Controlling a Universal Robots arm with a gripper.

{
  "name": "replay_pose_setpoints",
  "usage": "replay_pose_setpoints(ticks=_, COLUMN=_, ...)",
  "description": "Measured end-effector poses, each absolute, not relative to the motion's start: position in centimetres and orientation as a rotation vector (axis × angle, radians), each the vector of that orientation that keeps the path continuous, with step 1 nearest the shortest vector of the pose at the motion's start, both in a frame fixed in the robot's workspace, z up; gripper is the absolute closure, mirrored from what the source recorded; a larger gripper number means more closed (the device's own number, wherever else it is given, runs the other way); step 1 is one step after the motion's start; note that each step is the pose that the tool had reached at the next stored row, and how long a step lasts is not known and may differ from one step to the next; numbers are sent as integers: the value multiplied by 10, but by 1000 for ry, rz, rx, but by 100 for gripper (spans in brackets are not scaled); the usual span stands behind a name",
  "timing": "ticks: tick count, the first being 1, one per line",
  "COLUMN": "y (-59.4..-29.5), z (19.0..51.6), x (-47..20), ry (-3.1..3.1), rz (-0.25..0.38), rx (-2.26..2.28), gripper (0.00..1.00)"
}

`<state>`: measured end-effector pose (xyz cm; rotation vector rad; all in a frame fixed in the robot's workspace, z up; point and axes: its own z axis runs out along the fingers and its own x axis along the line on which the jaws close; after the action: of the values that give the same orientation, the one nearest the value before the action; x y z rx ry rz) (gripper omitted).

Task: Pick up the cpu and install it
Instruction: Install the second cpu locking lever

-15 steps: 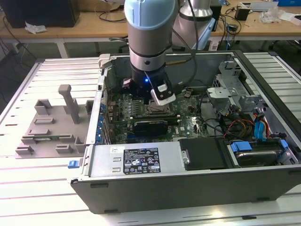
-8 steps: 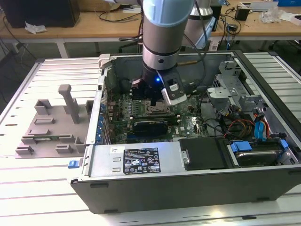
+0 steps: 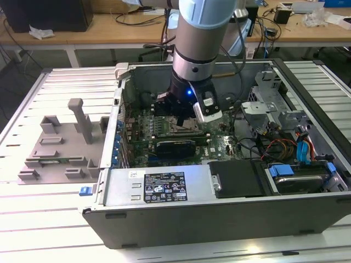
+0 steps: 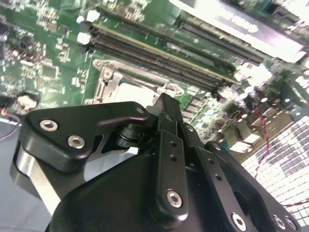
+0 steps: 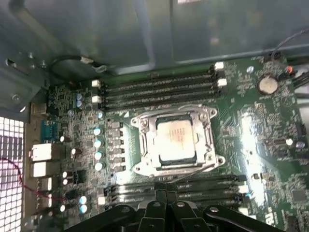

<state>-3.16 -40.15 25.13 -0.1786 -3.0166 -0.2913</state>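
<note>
CPU seated in socket.
CPU (image 5: 175,139) lies inside socket (image 5: 211,140); gripper (image 3: 184,116) hovers above it, empty; fingers are shut.

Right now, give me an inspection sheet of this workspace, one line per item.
Surface: slatted metal table carrying an open computer case.
Job's things: cpu lies flat inside the motherboard socket frame, silver top up, in the first wrist view.
Clutter: grey plastic fixture on the table, on the exterior view's left of the case.
Grippers: gripper hangs low inside the case above the socket area, holding nothing that can be seen; it is shut.
Cables: coloured wire bundle and blue connectors at the case's drive end; loose cables on the wooden bench behind.
Surroundings: memory slots beside the socket; a bench with equipment behind.
</note>
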Motion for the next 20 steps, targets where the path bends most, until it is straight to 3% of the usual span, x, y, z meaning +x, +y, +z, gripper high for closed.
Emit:
replay_pose_setpoints(ticks=4, y=-399, z=240, x=-31, ry=-3014, rz=-293, rx=-178, gripper=89)
replay_pose_setpoints(ticks=6, y=-399, z=232, x=-31, ry=-3006, rz=-343, rx=-108, gripper=89)
replay_pose_setpoints(ticks=10, y=-401, z=226, x=-35, ry=-3001, rz=-371, rx=-91, gripper=89)
replay_pose_setpoints(ticks=20, y=-404, z=214, x=-45, ry=-3000, rz=-387, rx=-87, gripper=89)
